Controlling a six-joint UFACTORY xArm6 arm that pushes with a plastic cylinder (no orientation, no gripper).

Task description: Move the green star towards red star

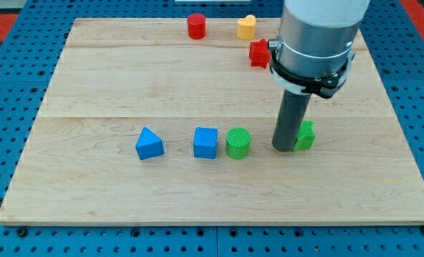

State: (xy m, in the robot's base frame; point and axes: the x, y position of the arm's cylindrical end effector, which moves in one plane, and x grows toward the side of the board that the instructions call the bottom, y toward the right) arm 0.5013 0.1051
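Camera view shows my tip (pixel 284 148) touching the left flank of the green star (pixel 305 135), partly hidden near the view's bottom right, so a push risks sliding it rightward, away from the red star (pixel 259 53) well above.

My tip (pixel 284 148) covers the left part of the green star (pixel 306 135). The arm's grey body (pixel 318 36) runs off the view's top and hides the red star's (pixel 259 53) right edge.
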